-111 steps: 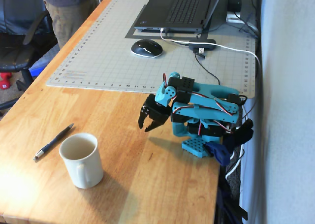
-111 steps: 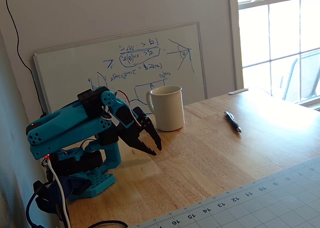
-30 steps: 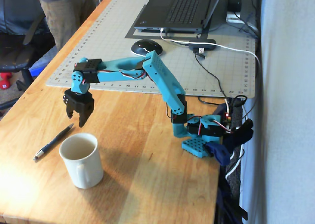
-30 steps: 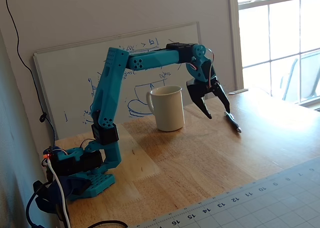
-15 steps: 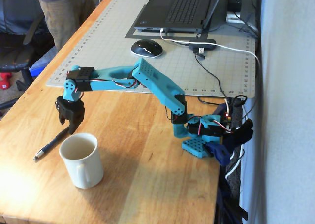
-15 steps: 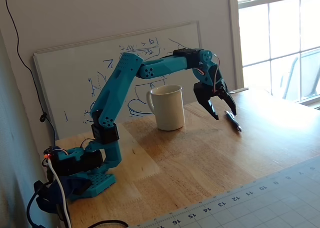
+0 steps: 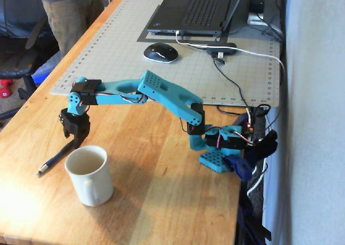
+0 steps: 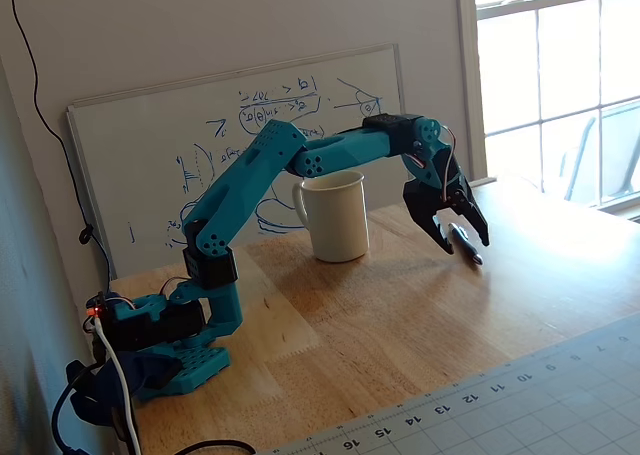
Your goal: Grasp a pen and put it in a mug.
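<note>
The slim dark pen lies flat on the wooden table, its silvery tip pointing to the lower left in a fixed view. It also shows in another fixed view. The white mug stands upright just beside the pen, handle toward the camera; it also shows behind the arm. My gripper is lowered over the pen's upper end. In a fixed view its black jaws stand apart, one on each side of the pen. The pen rests on the table.
A grid cutting mat with a mouse and a laptop lies behind the arm. Cables run to the arm's base at the table's right edge. A person stands at the far left. A whiteboard leans on the wall.
</note>
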Robot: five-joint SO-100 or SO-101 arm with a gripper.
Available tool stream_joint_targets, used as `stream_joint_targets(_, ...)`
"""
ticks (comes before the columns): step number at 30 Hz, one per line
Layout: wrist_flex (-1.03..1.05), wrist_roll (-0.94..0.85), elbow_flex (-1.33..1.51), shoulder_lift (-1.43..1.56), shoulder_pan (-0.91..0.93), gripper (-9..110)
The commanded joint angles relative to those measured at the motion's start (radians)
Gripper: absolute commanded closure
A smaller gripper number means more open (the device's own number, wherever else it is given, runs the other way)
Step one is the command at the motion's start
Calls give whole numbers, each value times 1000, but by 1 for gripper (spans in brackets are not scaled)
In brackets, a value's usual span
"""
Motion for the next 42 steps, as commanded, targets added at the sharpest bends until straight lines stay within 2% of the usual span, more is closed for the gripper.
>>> stream_joint_targets(1, -12, 11, -92, 29, 18, 80)
stream_joint_targets(12, -12, 11, -75, 17, 31, 81)
stream_joint_targets(22, -12, 11, -81, 17, 31, 99)
stream_joint_targets(30, -12, -6, -83, 40, 31, 100)
stream_joint_targets(42, 2, 8, -71, 242, 29, 99)
